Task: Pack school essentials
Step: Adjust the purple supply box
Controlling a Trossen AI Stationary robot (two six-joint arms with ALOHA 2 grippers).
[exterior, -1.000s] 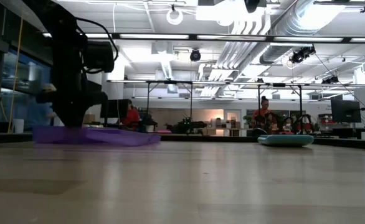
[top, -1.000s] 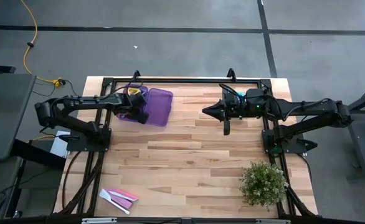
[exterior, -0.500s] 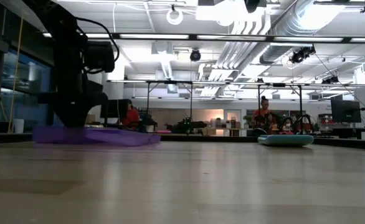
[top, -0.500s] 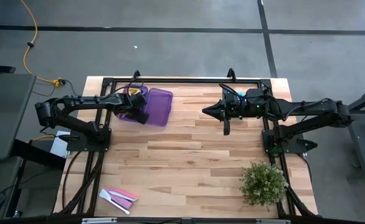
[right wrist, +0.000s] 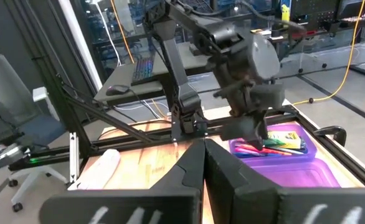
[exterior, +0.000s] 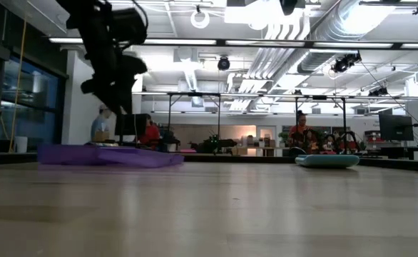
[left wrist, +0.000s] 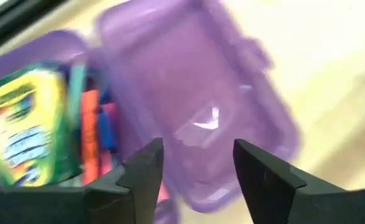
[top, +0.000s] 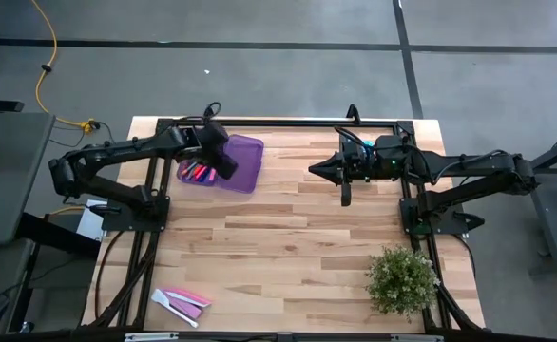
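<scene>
Over the far left of the desk (top: 288, 256), the left gripper (top: 227, 167) hovers above the open purple case (top: 247, 161), fingers (left wrist: 146, 171) spread and holding nothing. Crayon box (left wrist: 25, 127) and markers (top: 199, 173) lie inside the case's tray. Right gripper (top: 315, 170) waits far centre, fingers clenched, empty. Pink stationery pieces (top: 183, 302) sit at the near left edge; fetching them looks next, calling for a long reach.

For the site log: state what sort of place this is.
Probably a robotics lab in an open workshop hall: exposed silver ceiling ducts, further metal-framed test rigs with people seated behind, and a light butcher-block wooden table.
</scene>
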